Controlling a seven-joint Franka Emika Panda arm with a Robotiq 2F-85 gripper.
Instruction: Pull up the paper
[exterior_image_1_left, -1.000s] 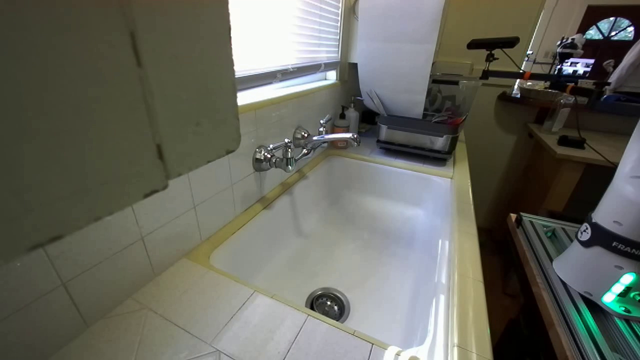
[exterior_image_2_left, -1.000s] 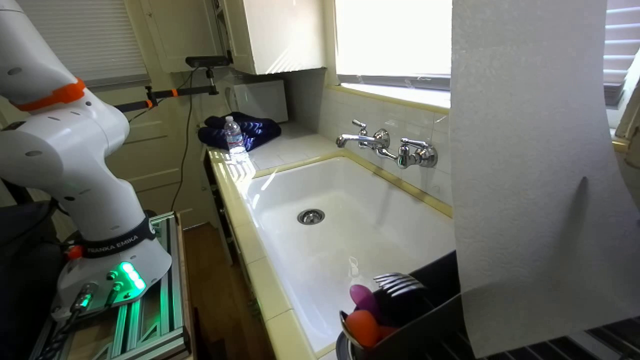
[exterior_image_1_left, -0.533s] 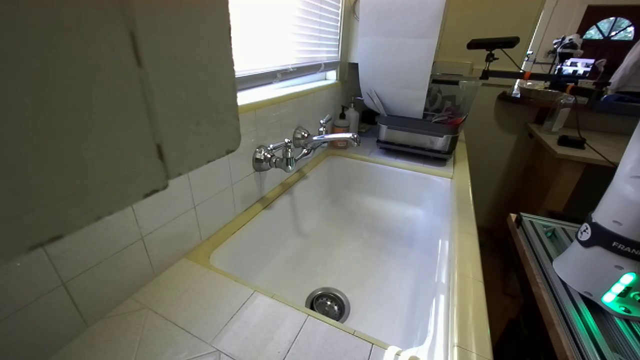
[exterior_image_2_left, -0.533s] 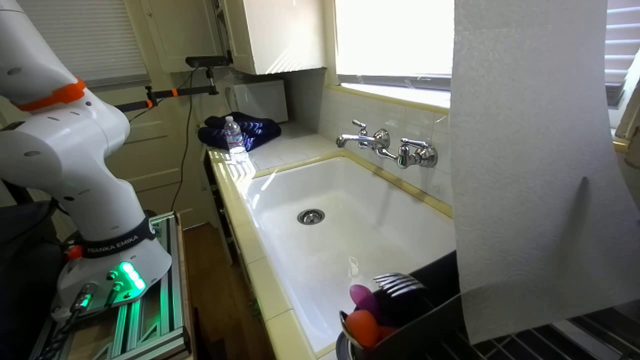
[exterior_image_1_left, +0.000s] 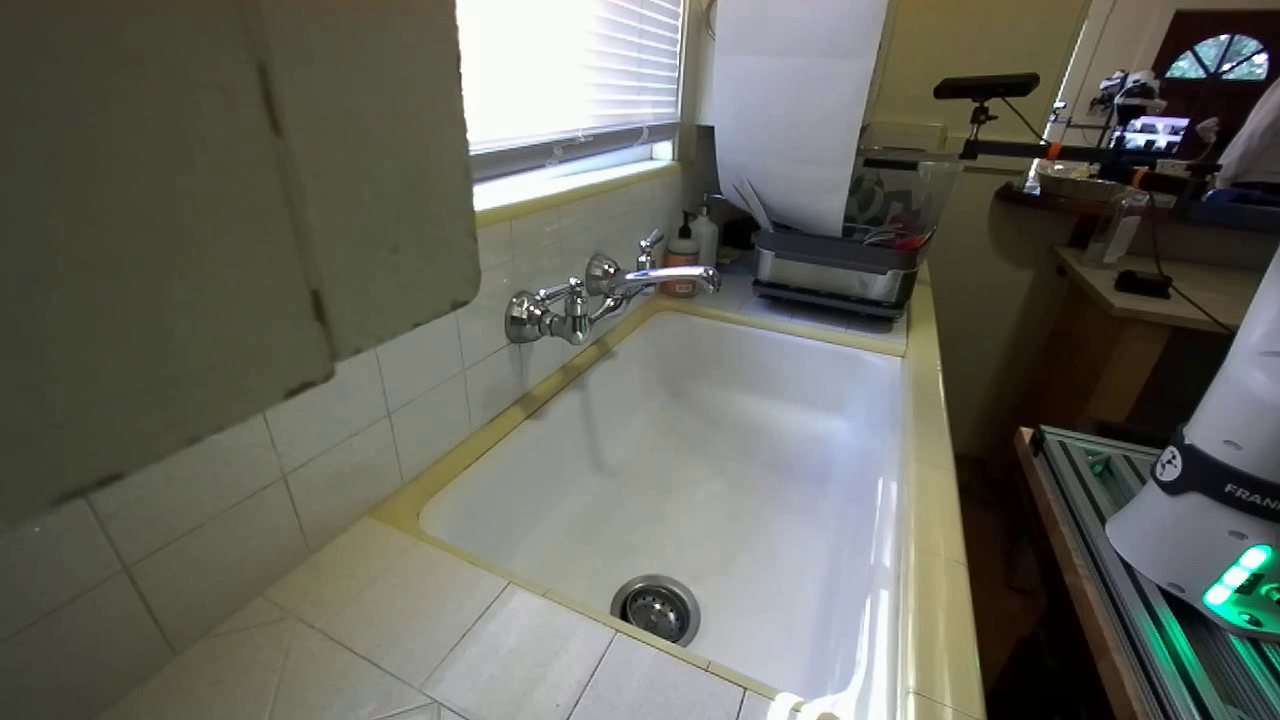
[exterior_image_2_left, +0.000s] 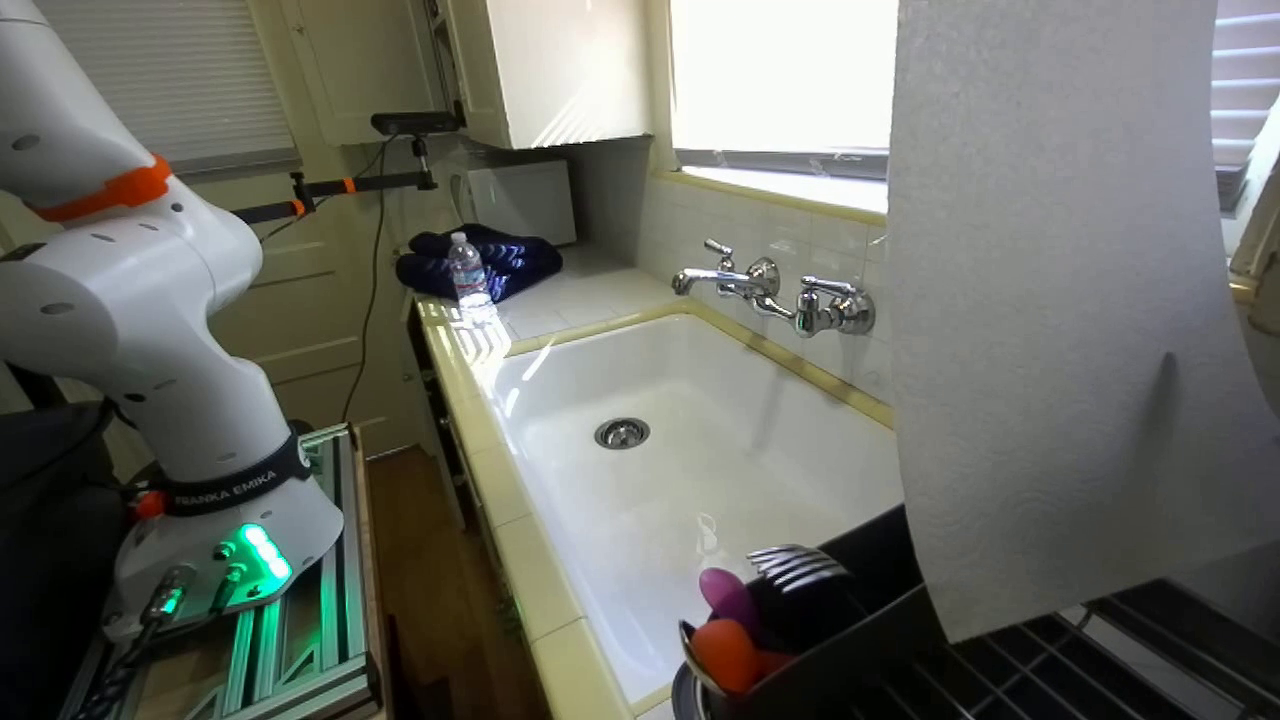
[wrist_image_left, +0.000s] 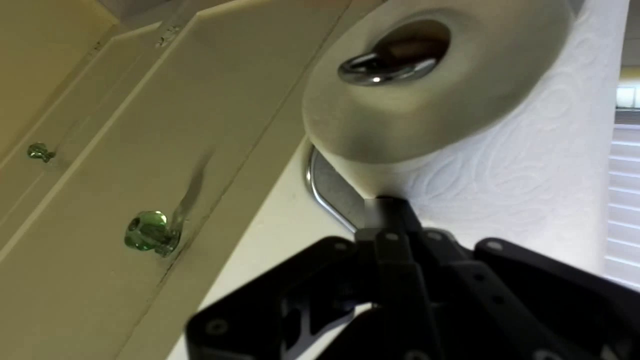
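White, smooth-shelled, jointed robot arm (exterior_image_2_left: 205, 410), seen in an exterior view: rises from a white base (exterior_image_2_left: 310, 525) with lit green lamps (exterior_image_2_left: 264, 552) and a black lettered collar (exterior_image_2_left: 235, 488), thickens at a rounded shoulder joint (exterior_image_2_left: 165, 285) and leans out of frame at upper left, above an orange band (exterior_image_2_left: 112, 190). Black two-fingered gripper (wrist_image_left: 407, 216), seen in the wrist view: points up the picture, both slender fingers (wrist_image_left: 395, 250) close together side by side.

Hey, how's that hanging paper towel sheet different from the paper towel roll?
The paper towel roll is wound into a thick cylinder, while the hanging sheet is thin, draping in a gentle curve. The roll has a curved chrome holder end poking from its middle; the sheet's visible face shows no hole. Both are whitish paper.
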